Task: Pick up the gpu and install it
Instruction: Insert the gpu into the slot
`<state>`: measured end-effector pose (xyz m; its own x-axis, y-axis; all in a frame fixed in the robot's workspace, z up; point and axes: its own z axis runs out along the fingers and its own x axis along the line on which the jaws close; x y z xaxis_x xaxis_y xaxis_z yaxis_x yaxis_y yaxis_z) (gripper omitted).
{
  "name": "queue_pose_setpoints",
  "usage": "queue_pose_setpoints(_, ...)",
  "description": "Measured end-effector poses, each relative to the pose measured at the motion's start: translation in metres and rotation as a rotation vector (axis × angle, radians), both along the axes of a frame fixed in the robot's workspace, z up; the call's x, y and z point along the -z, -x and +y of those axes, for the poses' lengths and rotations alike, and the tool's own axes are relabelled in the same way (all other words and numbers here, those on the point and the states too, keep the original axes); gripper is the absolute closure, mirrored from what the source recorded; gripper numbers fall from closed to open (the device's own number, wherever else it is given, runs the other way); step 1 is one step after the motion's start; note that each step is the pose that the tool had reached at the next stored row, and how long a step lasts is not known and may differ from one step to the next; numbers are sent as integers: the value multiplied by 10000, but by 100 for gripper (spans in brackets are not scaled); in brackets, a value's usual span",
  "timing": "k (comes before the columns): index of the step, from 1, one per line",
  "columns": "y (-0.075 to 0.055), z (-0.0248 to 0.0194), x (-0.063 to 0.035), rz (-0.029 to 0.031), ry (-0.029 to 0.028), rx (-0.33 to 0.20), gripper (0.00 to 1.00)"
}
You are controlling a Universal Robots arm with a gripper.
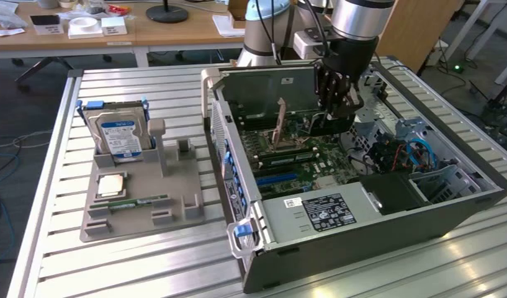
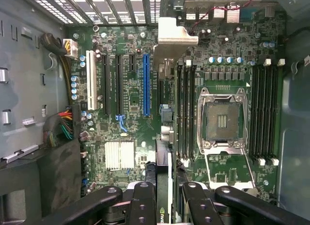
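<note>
Exterior view: case [image 1: 361, 217] lies on its side on the table [image 1: 154, 273], open face up. The arm [image 1: 357, 18] reaches down into it. Outside the case, on the exterior view's left, sits a tray [image 1: 137, 217] with the hard drive [image 1: 121, 133] standing upright.

The wrist view adds what that angle hides. It sees the motherboard [image 2: 131, 118] straight on, with the blue slot [image 2: 146, 84], the bare CPU socket [image 2: 221, 120] and a cable bundle [image 2: 63, 125] against one case wall.

Room: the case is fully open above. Its walls close in on both sides of the board. Parts on the board around the card are low, and the cables are well apart from it.

Claw [image 2: 167, 188] [image 1: 336, 112]: fingers [image 2: 143, 200] press on both faces of the gpu [image 2: 164, 162] [image 1: 327, 127], pinching it. The card hangs edge-on below the claw, inside the case, over the board. Its bracket [image 2: 175, 35] is at the end nearest the case's vented wall. Its edge runs just beside the blue slot. Cannot tell whether it touches the board.
</note>
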<state>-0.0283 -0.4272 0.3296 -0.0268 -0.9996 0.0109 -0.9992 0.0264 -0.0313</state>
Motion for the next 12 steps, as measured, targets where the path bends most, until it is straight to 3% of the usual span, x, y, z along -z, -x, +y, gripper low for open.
queue_pose_setpoints(12, 43, 0, 7, -1, -2, 0, 74)
